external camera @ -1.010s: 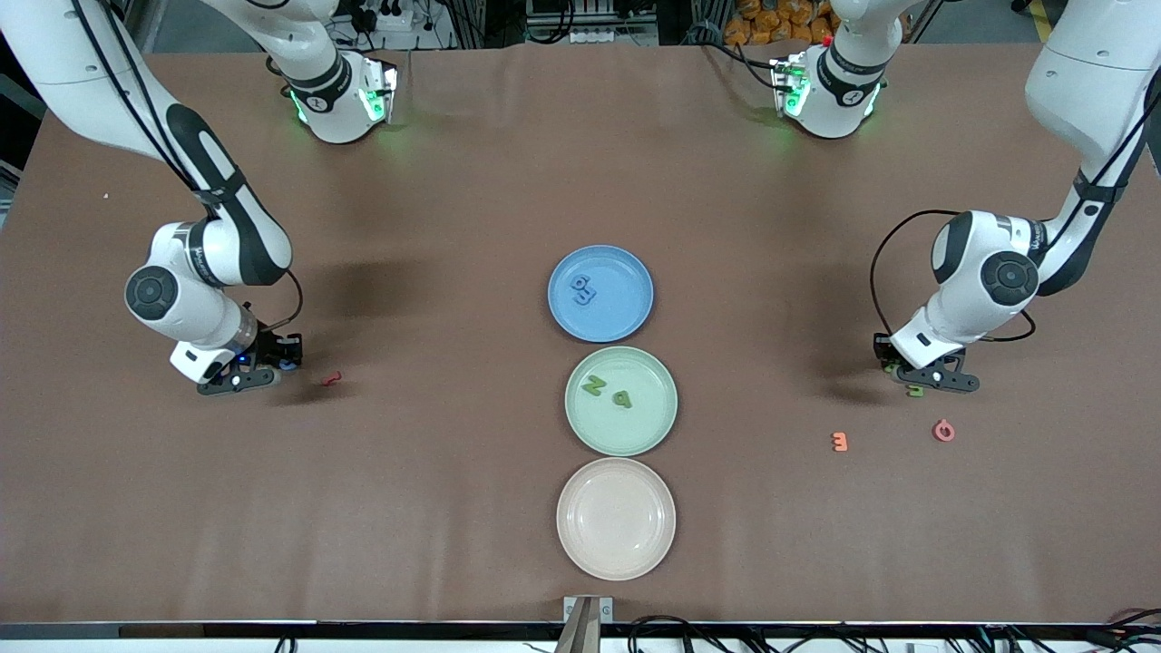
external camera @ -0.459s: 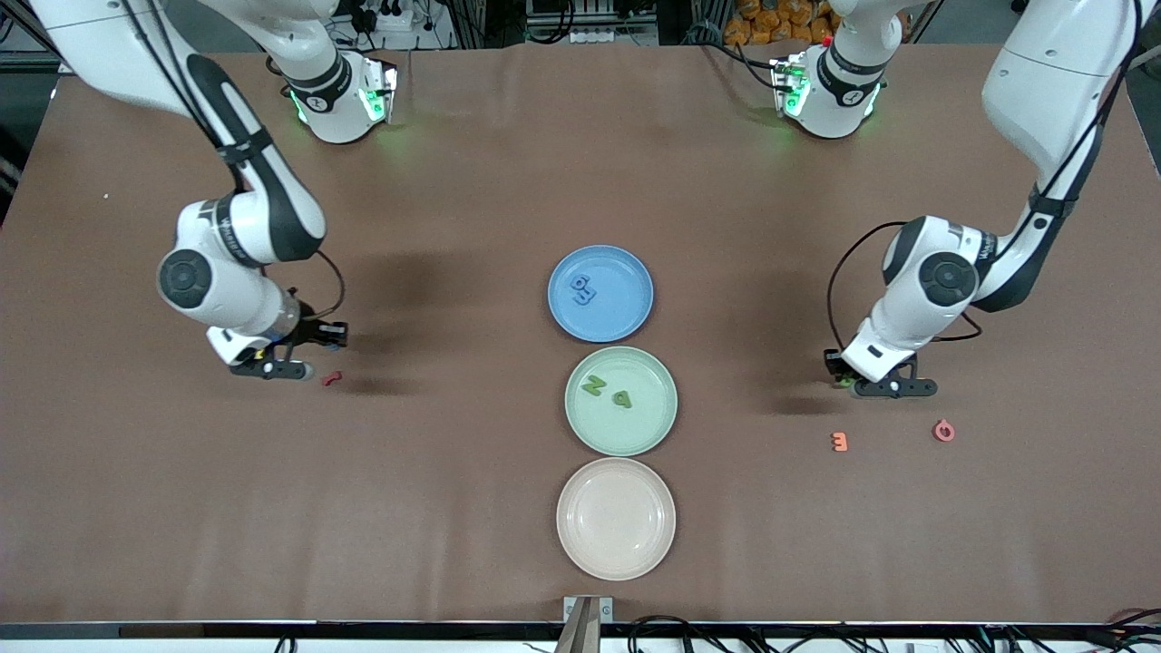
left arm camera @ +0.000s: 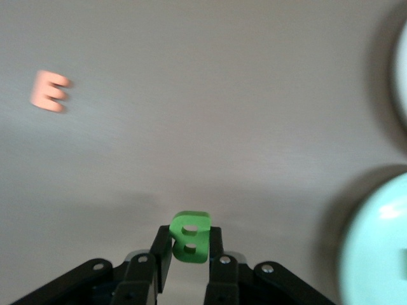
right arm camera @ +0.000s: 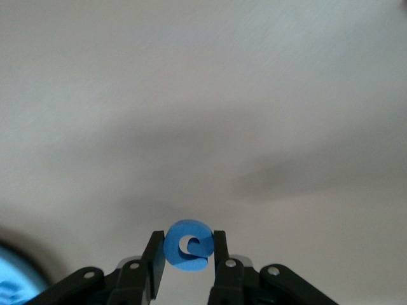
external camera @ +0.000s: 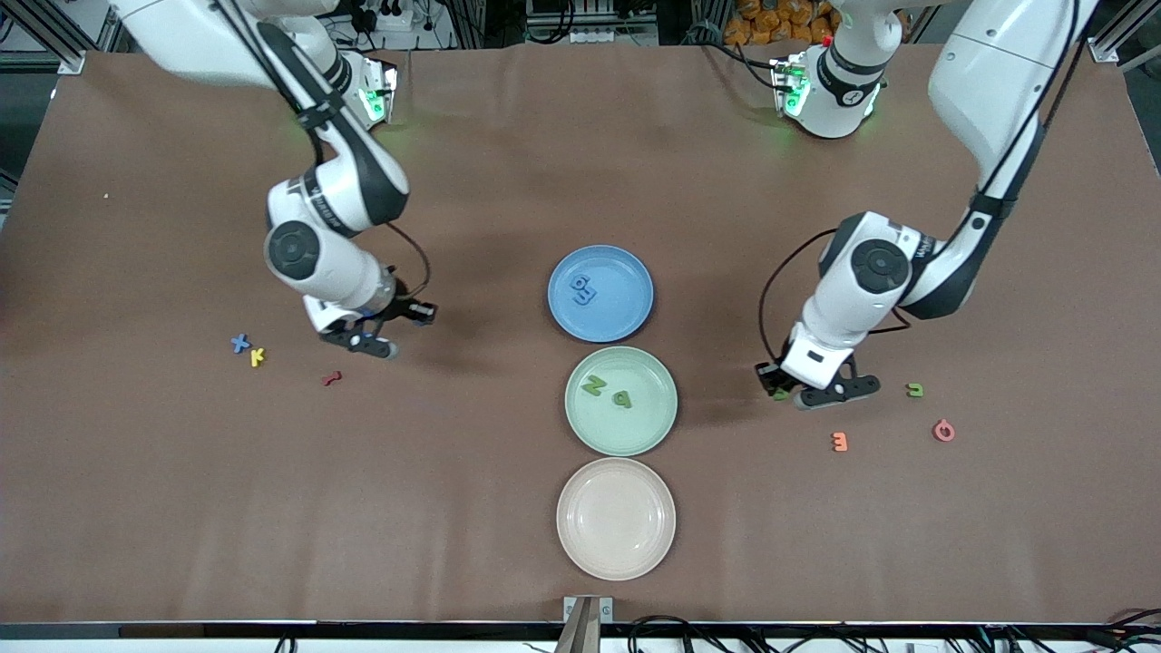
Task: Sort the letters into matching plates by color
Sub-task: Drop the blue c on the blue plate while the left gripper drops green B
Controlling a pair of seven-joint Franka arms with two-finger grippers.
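Observation:
The blue plate (external camera: 600,293), mint green plate (external camera: 621,400) and cream plate (external camera: 616,518) stand in a row mid-table. Two blue letters (external camera: 585,289) lie in the blue plate and two green letters (external camera: 608,391) in the green plate. My right gripper (external camera: 367,343) is shut on a blue letter (right arm camera: 189,246) above the table, between the dark red letter (external camera: 332,377) and the blue plate. My left gripper (external camera: 787,393) is shut on a green letter B (left arm camera: 190,236) above the table, beside the green plate (left arm camera: 375,248).
A blue X (external camera: 239,343) and a yellow letter (external camera: 258,356) lie toward the right arm's end. A green letter (external camera: 915,390), an orange letter (external camera: 840,441) and a pink letter (external camera: 943,430) lie toward the left arm's end. The orange letter (left arm camera: 49,90) also shows in the left wrist view.
Both arms have lifted and swung toward the plates, each with its letter. The blue X, the yellow letter and the loose green letter have come into view.

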